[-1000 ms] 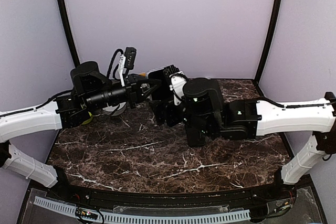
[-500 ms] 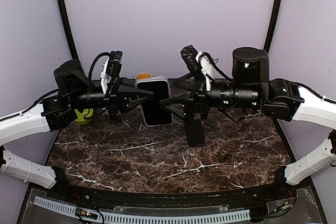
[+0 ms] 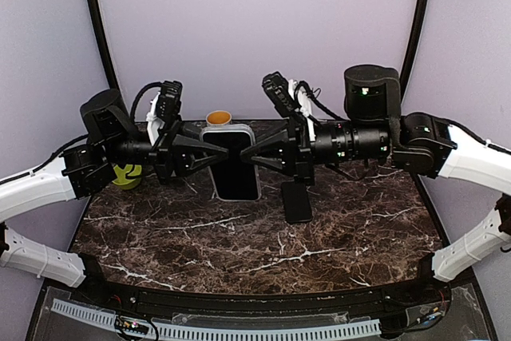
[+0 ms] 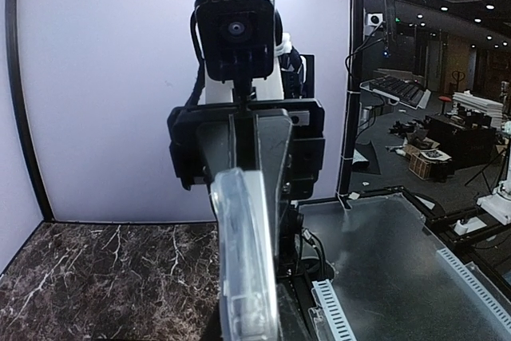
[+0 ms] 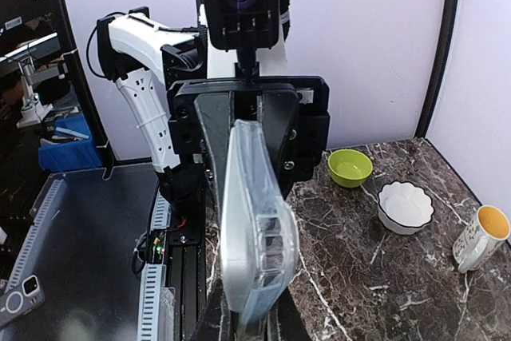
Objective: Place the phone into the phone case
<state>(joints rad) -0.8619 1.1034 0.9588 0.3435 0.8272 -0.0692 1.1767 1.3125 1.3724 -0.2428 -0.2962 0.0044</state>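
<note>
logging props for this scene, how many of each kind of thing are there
phones: 2, the cased phone and the bare phone
phone case: 1
bowls: 2, the green bowl and the white bowl
cup: 1
total: 6

Your arms are raised level, pointing straight at each other. The left hand (image 3: 212,155) and right hand (image 3: 244,155) meet almost fingertip to fingertip, each pinched closed on the phone case (image 3: 235,183).
</note>
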